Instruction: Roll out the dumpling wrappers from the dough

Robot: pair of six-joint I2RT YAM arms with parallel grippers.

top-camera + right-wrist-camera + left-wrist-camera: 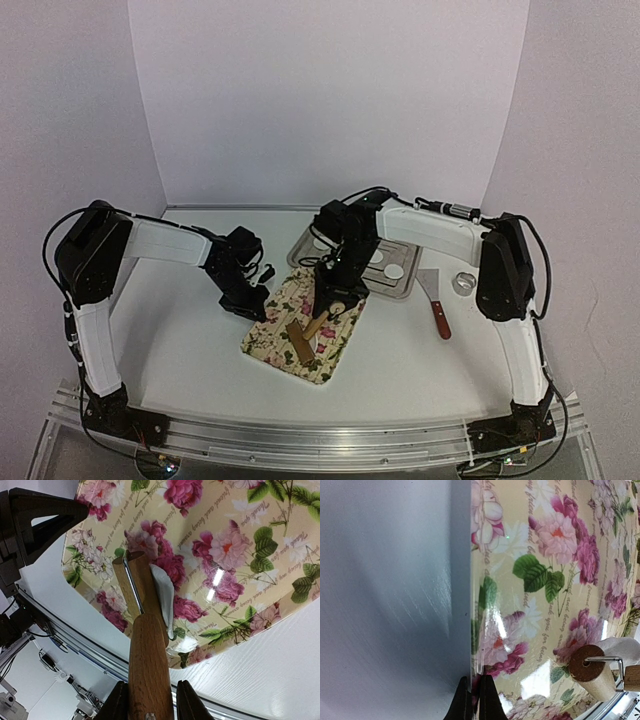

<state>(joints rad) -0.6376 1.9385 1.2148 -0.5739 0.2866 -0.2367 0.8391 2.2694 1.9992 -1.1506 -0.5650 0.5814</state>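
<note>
Roller handle [148, 670] in right jaws, dumpling wrapper [162, 591] against roller [121, 582] just beyond

Robotics laboratory test cell: plain white backdrop panels [330, 90] enclose the far edge and both side edges of a white worktop [180, 340]; a bare aluminium rail [320, 436] spans its near edge, black cables [548, 290] trailing.
</note>
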